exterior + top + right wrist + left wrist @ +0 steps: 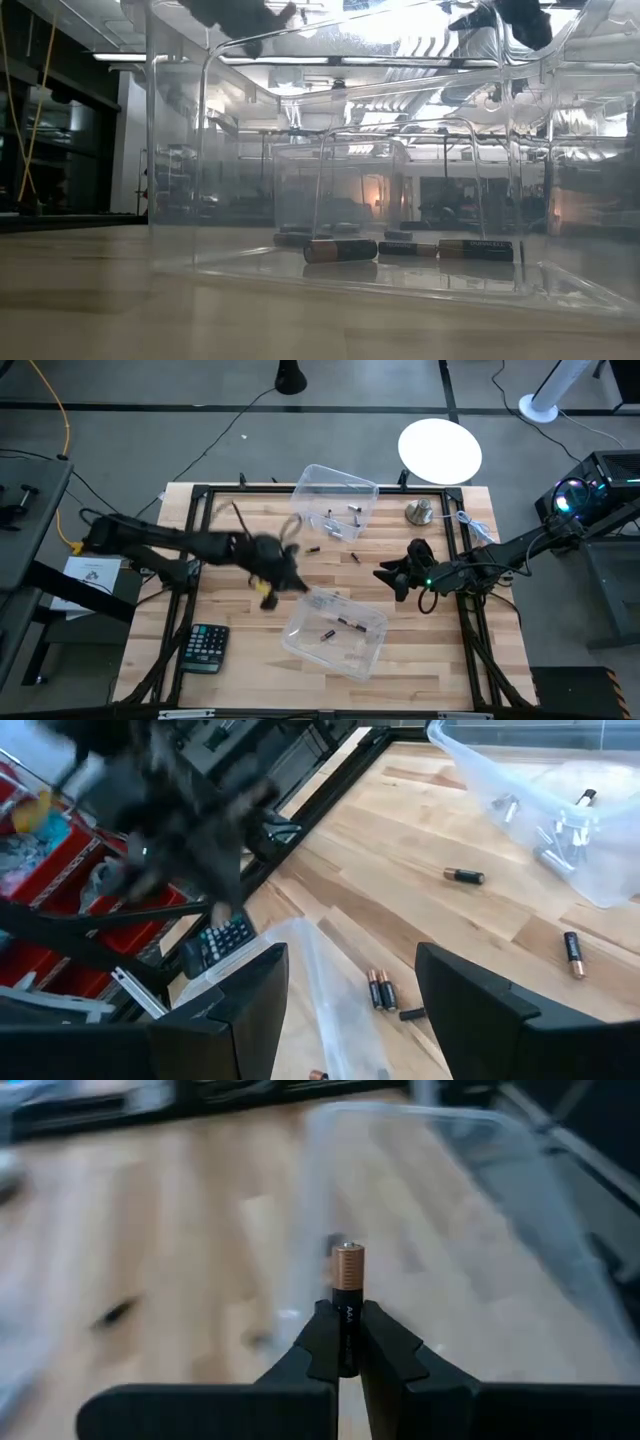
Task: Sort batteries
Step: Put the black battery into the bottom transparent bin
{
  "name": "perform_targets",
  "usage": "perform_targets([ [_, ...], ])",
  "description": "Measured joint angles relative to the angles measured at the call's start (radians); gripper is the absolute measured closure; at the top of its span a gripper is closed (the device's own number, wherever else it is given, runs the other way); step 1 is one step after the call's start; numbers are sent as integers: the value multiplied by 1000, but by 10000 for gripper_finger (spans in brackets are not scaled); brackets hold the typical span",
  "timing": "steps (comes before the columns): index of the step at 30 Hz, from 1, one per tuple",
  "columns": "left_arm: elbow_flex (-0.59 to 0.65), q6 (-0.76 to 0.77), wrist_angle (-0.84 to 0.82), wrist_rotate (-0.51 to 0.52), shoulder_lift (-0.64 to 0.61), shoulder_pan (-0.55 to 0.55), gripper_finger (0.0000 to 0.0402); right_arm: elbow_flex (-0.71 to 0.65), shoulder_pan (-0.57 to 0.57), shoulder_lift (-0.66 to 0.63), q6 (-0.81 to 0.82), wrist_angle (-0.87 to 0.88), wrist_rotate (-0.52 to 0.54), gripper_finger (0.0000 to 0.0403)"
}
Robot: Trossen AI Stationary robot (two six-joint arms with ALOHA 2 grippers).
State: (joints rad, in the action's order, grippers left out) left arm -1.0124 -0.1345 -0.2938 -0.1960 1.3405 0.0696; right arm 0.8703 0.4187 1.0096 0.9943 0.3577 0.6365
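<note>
My left gripper [292, 572] hangs above the table's middle, shut on a black battery with a copper end [348, 1280]; the left rim of the near clear bin [335, 630] lies just ahead of it. That bin holds a few dark batteries [340, 250]. The far clear bin [335, 500] holds silvery batteries [555, 840]. About five dark batteries [313, 549] [354, 557] lie loose on the wood between the bins. My right gripper [395, 575] hovers open to the right of the near bin, with nothing between its fingers [470, 1010]. My left gripper pinches the battery's black end [347, 1330] between its two fingers. The battery lies along the fingers, and its copper end [348, 1260] sticks out past the fingertips. The fingers slant downward toward the near bin, and the battery is lifted clear of the table.
A black calculator [205, 647] lies near the front left corner. A round silver metal knob [419, 512] stands at the back right beside the far bin. A black frame runs around the table's edges. Bare wood shows left of the near bin.
</note>
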Motion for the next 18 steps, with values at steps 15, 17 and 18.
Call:
perform_targets([
  [15, -262, -58, -249, 219, 144, 74, 236, 1, -125, 90, 8, -184, -63, 188],
  [17, -276, -30, -335, 254, 100, 45, 225, 1, -188, 134, 89, -120, -108, 188],
  [18, -276, -8, -370, 258, 74, 28, 221, 1, -222, 160, 111, -84, -143, 188],
])
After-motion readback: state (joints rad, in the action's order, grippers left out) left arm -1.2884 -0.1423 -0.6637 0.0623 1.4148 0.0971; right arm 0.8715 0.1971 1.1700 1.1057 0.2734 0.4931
